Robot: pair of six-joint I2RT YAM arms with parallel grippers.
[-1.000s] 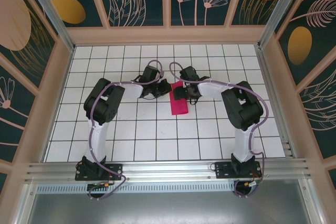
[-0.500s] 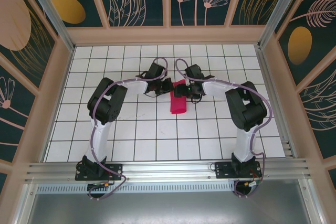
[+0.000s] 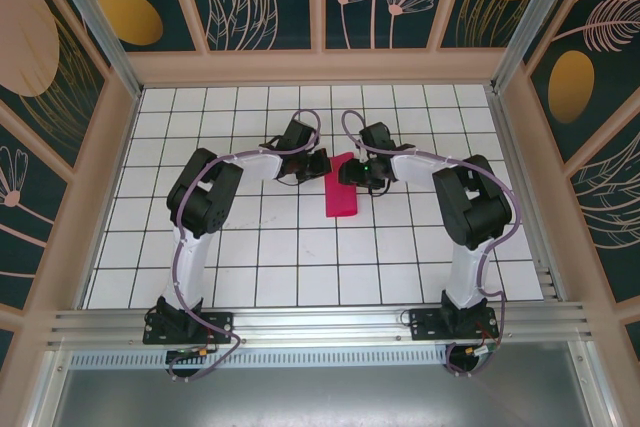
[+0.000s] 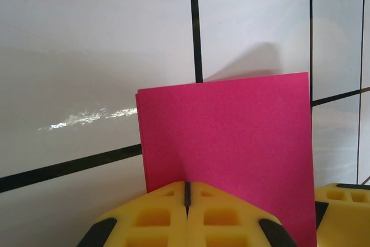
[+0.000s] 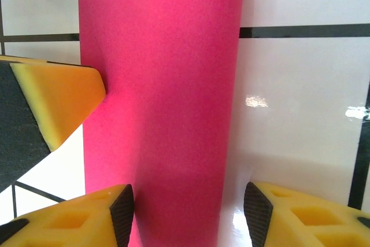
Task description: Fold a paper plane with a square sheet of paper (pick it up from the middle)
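The square sheet of paper (image 3: 341,197) lies folded into a narrow magenta-pink rectangle on the white grid table, near its middle. My left gripper (image 3: 321,165) is shut, and its yellow tips (image 4: 187,184) rest against the sheet's (image 4: 231,137) left side near the far end. My right gripper (image 3: 349,173) is open. Its jaws (image 5: 188,218) straddle the right edge of the sheet (image 5: 167,85): the left pad sits over the paper and the right pad stands clear of it. A left finger (image 5: 58,99) touches the paper's side in the right wrist view.
The table (image 3: 260,247) is white tile with black grid lines. Wooden frame walls (image 3: 110,157) close it in on three sides. An aluminium rail (image 3: 320,322) with both arm bases runs along the near edge.
The left gripper has stayed at the paper's edge. The right gripper has risen slightly, and its jaws have narrowed around the sheet.
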